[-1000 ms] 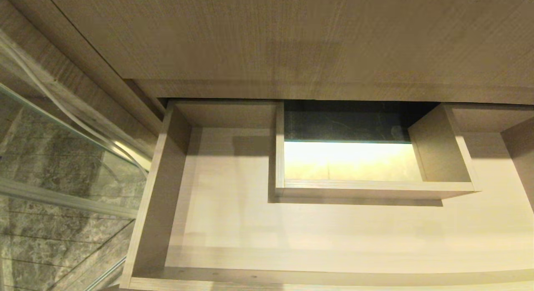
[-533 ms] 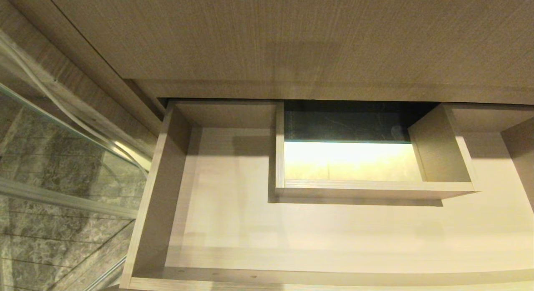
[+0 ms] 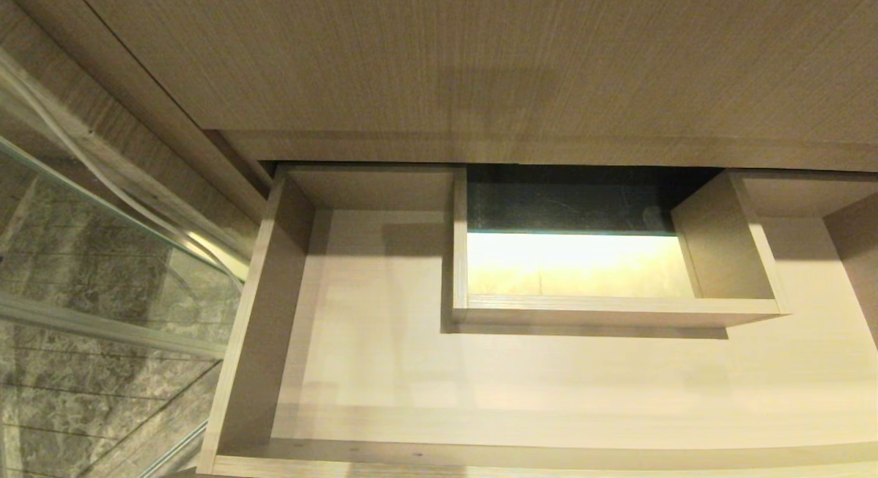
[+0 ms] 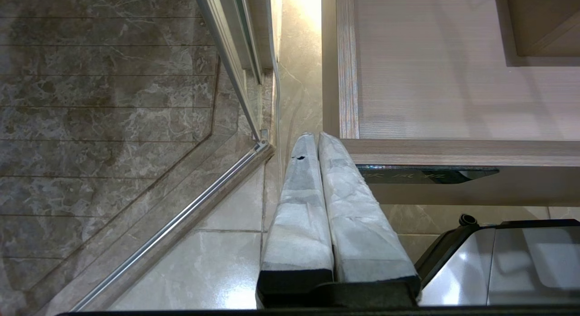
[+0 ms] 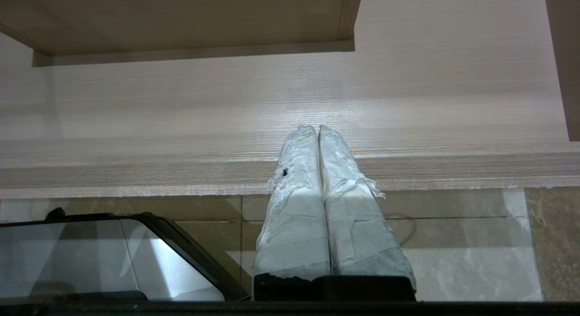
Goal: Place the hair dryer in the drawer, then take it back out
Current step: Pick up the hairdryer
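The drawer (image 3: 241,341) stands pulled open below me, and its pale wood-grain floor is bare. The hair dryer is out of view in every view. My left gripper (image 4: 312,137) hangs shut and holds nothing, just outside the drawer's front left corner (image 4: 349,146), above the floor tiles. A dark label plate (image 4: 421,175) shows on the drawer's front. My right gripper (image 5: 317,128) is also shut and holds nothing, its tips over the drawer's front edge (image 5: 136,171). Neither arm appears in the head view.
A boxed cut-out (image 3: 603,312) takes up the drawer's rear middle. The taller wood-grain panel (image 3: 480,66) rises behind it. A glass shower door (image 3: 103,272) with a metal rail (image 4: 181,216) stands on the left. My own base (image 4: 498,261) sits low in front of the drawer.
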`<state>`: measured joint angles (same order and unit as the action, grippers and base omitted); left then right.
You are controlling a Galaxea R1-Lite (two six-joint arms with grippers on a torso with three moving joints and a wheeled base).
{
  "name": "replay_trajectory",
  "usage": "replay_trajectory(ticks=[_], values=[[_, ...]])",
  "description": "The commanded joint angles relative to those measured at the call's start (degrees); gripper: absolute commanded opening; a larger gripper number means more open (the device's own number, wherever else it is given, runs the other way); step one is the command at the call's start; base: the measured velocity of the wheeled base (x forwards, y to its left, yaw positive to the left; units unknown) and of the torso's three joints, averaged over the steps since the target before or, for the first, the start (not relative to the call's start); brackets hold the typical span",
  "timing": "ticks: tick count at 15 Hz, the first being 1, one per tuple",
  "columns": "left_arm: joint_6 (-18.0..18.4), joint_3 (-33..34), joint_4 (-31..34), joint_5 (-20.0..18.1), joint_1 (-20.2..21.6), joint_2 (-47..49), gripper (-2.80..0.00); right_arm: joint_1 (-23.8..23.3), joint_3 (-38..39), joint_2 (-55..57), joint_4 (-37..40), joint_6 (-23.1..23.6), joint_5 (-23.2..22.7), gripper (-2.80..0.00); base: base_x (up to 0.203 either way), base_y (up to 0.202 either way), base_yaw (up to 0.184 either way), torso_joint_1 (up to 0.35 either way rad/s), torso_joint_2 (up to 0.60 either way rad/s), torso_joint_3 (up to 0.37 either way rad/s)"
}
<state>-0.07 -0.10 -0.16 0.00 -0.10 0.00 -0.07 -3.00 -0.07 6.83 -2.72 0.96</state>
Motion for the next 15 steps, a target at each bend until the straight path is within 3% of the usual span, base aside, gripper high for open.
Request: replay_trajectory(ticks=[1, 15], values=[[-0.01, 0.01, -0.02, 0.00, -0.06, 0.09, -2.80, 0.00, 0.01, 0.07, 0.03, -0.01, 0.00, -2.80, 0.000, 0.000, 0.000, 0.000, 0.00, 0.000], [-0.01, 0.10, -0.02, 0.00, 0.01, 0.00, -2.80, -0.01, 0.01, 0.07, 0.03, -0.01, 0.00, -2.80, 0.000, 0.000, 0.000, 0.000, 0.00, 0.000]])
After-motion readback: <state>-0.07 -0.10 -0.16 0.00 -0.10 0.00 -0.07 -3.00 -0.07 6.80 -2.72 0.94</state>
